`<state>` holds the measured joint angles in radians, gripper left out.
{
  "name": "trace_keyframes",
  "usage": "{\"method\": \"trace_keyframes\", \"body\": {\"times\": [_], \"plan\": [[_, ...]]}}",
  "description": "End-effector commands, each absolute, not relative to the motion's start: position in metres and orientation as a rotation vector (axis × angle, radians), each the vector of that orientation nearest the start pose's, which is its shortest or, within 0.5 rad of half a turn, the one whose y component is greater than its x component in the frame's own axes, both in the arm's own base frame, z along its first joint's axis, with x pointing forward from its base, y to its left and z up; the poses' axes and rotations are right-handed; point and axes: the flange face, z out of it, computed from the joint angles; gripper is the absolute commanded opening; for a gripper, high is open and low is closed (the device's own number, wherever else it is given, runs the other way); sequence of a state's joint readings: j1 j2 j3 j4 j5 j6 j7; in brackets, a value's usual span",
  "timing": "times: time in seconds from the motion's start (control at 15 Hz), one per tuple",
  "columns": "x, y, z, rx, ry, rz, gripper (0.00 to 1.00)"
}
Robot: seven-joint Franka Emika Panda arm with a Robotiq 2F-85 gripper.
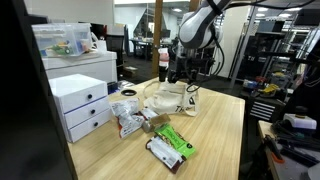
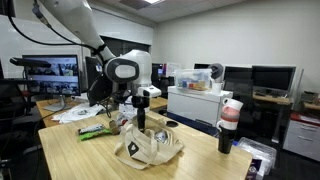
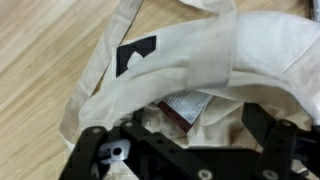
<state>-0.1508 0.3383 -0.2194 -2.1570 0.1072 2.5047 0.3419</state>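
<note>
Open-plan office lab, desks and monitors behind; a pale wooden table [image 1: 215,130] in front.

Exterior view:
- Arm [image 1: 195,30] comes in from above and behind the tote bag [image 1: 170,100], upper links folded, wrist turned straight down
- Gripper [image 1: 180,80] hangs just over the bag's open mouth
- Loose snack packets [image 1: 128,122] lie beside the bag on the camera side; a green packet [image 1: 175,142] lies further out, near the table edge
- White drawer unit [image 1: 85,105] stands apart from the bag, with a clear bin [image 1: 62,40] on the white cabinet behind it

Exterior view, opposite angle:
- Gripper [image 2: 141,122] is vertical, tips down at the crumpled tote bag [image 2: 155,150]
- Green packet [image 2: 93,131] is well apart from the bag, toward the arm's base
- White and pink cups, stacked on a black cup, stand at the table edge, well apart from the bag on the other side

Wrist view:
- Cream tote bag [image 3: 200,50] fills the frame, a handle looped across the wood
- A black angular mark [image 3: 135,55] is printed on the cloth; no letters in it
- A red-and-white packet [image 3: 188,104] sits inside the bag's mouth, print too blurred to read
- Gripper [image 3: 185,150] is spread wide, black fingers [image 3: 92,150] on either side of the opening, nothing clamped between them
</note>
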Motion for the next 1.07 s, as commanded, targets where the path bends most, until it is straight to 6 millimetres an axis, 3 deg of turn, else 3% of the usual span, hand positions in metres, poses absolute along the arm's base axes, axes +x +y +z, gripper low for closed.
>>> {"method": "trace_keyframes", "body": {"times": [0.0,0.13,0.2,0.4,0.87,1.0], "plan": [[0.515,-0.196,0.247,-2.903,1.213,0.012,0.97],[0.513,-0.193,0.244,-2.904,1.211,0.023,0.92],[0.513,-0.193,0.243,-2.906,1.21,0.023,0.74],[0.512,-0.193,0.243,-2.905,1.214,0.014,0.6],[0.512,-0.206,0.242,-2.9,1.262,0.001,0.11],[0.511,-0.212,0.241,-2.899,1.285,0.005,0.01]]}}
